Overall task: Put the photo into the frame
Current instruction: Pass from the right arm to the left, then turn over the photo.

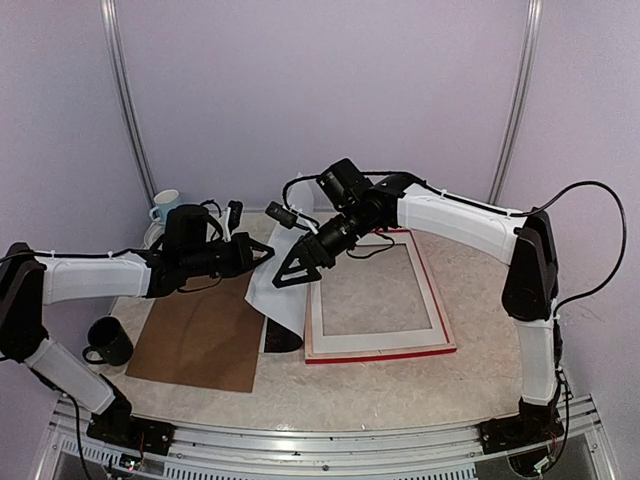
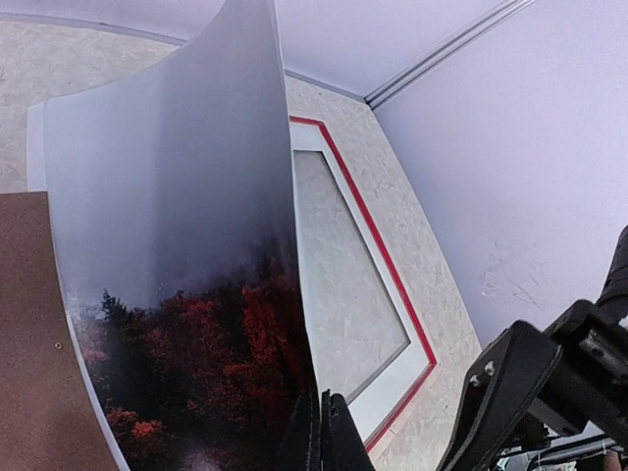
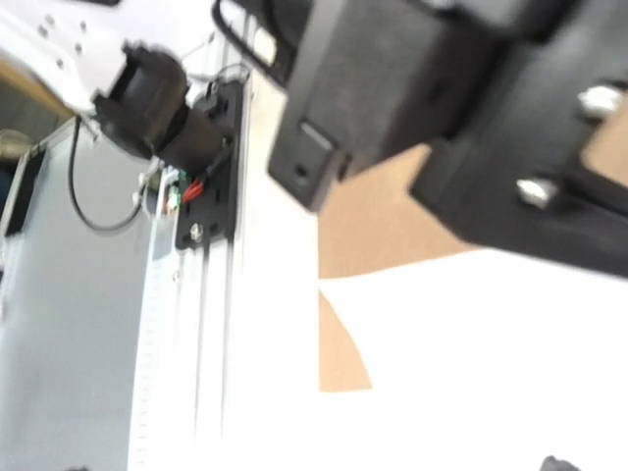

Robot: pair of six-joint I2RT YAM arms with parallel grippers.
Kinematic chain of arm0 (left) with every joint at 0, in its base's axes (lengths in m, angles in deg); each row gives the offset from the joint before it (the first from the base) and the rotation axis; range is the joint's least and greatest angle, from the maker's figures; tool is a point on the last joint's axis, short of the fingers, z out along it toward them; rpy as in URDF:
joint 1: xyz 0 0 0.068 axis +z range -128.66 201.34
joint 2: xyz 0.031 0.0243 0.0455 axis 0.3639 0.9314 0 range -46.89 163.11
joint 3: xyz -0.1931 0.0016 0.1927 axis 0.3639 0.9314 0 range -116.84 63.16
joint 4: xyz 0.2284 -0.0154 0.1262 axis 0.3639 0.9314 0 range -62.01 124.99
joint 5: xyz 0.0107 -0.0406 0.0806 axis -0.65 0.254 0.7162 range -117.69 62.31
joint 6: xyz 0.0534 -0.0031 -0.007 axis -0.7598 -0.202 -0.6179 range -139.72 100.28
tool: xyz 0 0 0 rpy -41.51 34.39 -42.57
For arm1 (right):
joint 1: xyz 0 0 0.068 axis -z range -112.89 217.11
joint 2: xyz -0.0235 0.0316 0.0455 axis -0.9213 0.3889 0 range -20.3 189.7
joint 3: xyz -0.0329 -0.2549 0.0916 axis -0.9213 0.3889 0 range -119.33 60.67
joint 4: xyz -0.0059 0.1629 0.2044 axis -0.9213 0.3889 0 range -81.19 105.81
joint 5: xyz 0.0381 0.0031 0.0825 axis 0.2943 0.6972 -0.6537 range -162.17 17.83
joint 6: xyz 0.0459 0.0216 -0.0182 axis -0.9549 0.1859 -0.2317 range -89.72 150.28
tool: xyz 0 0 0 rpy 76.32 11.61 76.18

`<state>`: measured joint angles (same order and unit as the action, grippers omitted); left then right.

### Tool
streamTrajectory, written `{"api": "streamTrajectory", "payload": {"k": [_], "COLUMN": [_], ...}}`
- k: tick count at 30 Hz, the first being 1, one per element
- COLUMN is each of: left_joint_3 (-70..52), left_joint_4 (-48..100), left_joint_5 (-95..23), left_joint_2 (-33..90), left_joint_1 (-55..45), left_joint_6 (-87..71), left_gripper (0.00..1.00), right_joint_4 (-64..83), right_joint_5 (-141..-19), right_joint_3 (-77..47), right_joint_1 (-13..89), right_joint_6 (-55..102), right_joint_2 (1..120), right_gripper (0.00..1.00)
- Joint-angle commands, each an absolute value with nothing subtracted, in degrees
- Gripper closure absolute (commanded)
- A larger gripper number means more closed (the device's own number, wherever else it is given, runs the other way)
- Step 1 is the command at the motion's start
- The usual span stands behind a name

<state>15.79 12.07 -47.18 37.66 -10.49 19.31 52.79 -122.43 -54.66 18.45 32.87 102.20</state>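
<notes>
1 photo (image 1: 278, 302) stands curled on edge at the centre of the top view, its white back facing right. The left wrist view shows its printed side (image 2: 186, 245), grey sky above red trees. The left gripper (image 2: 319, 424) is clamped tight on 1 edge of it. Just right of the photo the frame (image 1: 380, 353) lies flat on the table (image 1: 400, 392), a white mat (image 2: 397, 385) inside its red bars. The right gripper (image 1: 296, 276) hangs at the frame's upper left corner beside the photo, its 2 fingers spread and gripping nothing. A brown board (image 1: 200, 340) lies at lower left, with a black mug (image 1: 108, 342) beyond it at the left edge.
</notes>
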Motion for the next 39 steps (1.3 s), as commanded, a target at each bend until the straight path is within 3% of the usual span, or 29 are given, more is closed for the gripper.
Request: {"api": "streamTrajectory", "payload": {"k": [1,27,34,39], "left_joint_3": [12.3,-10.0,-13.0,-7.7], "left_joint_4": [12.9,10.8,-0.5,-14.9], "left_joint_5": [-47.6,-52.6,-59.7,-64.2], "left_joint_2": [35.8,42.5,47.2,49.2], "left_joint_1": [-9.9,-12.1,-13.4,-12.9], "left_joint_6": [19.2,20.5,26.2,34.7], "left_gripper": [1.0,1.0,1.0,1.0], "right_joint_4": [44.7,20.3,19.1,18.9], "right_joint_5": [-122.6,-119.8,-117.7,-116.3], "right_joint_3": [-48.6,-15.6,-11.2,-8.9], "right_joint_1": [22.2,40.7,44.6,47.2], "right_joint_6": [26.8,8.4,6.4,5.4], "right_joint_2": [94.2,76.2,74.8,73.0], "right_gripper": [0.01,0.01,0.01,0.01]}}
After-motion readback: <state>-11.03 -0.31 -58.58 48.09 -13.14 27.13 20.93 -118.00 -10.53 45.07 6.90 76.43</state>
